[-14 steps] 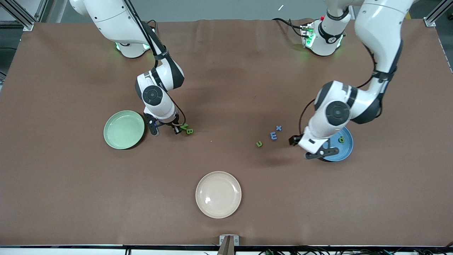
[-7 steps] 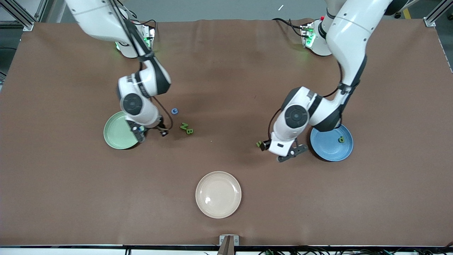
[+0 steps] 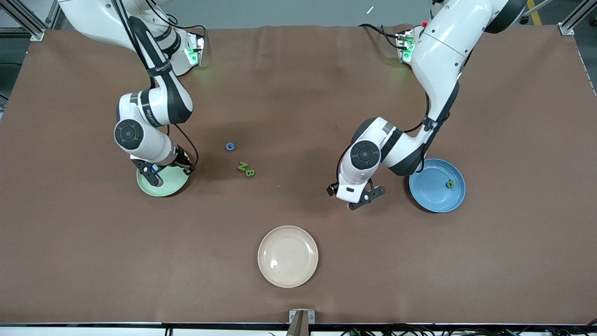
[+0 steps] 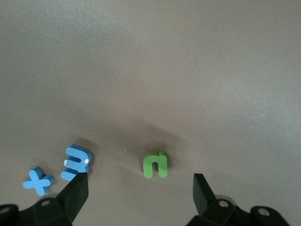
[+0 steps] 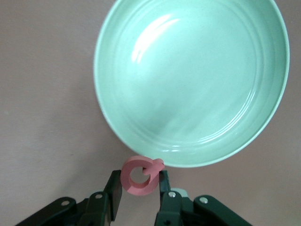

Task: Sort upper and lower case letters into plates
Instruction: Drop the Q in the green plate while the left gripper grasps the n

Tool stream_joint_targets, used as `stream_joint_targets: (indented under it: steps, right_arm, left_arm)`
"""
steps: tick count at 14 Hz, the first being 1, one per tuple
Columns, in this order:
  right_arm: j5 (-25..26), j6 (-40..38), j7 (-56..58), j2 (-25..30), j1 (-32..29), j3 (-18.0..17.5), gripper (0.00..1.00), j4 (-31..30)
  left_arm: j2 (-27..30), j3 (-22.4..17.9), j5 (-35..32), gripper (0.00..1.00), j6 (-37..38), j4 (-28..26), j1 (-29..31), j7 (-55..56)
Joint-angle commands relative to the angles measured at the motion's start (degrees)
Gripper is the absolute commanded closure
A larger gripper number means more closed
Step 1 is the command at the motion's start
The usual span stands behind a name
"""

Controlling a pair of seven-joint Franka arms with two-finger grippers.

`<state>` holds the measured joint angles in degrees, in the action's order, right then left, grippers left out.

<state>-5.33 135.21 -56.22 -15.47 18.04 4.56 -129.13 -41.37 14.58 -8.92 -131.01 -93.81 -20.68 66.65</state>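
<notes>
Red Q (image 5: 141,175) is clamped in right gripper (image 5: 139,188) at mint plate (image 5: 197,75) rim. Left gripper (image 4: 141,190) is held open over green u (image 4: 155,165); m (image 4: 75,162) and x (image 4: 37,180) beside. Probably p (image 3: 449,184) in blue plate (image 3: 431,196).

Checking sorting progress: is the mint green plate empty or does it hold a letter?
Empty. The mint green plate shows bare; the red Q is gripped in the right pincer at its rim.

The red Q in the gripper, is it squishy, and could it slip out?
Probably light and a bit soft: the red Q looks like chunky foam. The right gripper pinches it by the edges over the green plate, so it might twist or slip.
</notes>
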Motion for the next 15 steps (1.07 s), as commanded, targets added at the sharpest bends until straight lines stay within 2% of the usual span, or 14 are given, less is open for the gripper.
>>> stream_joint_targets:
  steps: [1,4,9,10,11,12,14,15]
  right_arm:
    - [-0.2,3.1,6.5,3.2,-4.1,-0.9,1.00,-5.6]
    - [-0.2,6.5,13.8,3.1,-8.4,-1.0,1.00,-8.6]
    - [-0.4,9.5,16.1,2.7,-10.1,-1.1,0.96,-11.4]
    - [-0.3,9.1,16.1,2.6,-10.1,-1.1,0.77,-11.3]
    - [-0.4,9.0,16.1,2.6,-10.1,-1.1,0.25,-11.2]
    - [-0.3,8.9,16.1,2.6,-10.0,-1.1,0.00,-11.1]
    - [-0.3,8.3,16.5,3.1,-9.8,-1.1,0.00,-9.7]
    - [-0.1,5.1,17.5,3.6,-9.3,-1.2,0.00,-7.4]
  left_arm:
    - [-1.3,-0.4,-0.8,0.08,-2.3,1.3,-1.0,2.2]
    - [-2.1,-0.4,-0.8,0.14,-3.7,1.3,-1.1,2.3]
    - [-3.0,-0.5,-0.8,0.39,-3.7,1.3,-1.1,2.3]
    - [-3.0,-0.5,-0.8,0.43,-3.7,1.3,-1.1,2.3]
    - [-3.0,-0.5,-0.8,0.46,-3.7,1.3,-1.1,2.3]
    - [-3.0,-0.6,-0.9,0.49,-3.7,1.3,-1.1,2.3]
    - [-3.2,-0.7,-0.9,0.56,-3.7,1.3,-1.1,2.3]
    - [-3.3,-0.8,-0.9,0.60,-3.8,1.3,-1.1,2.3]
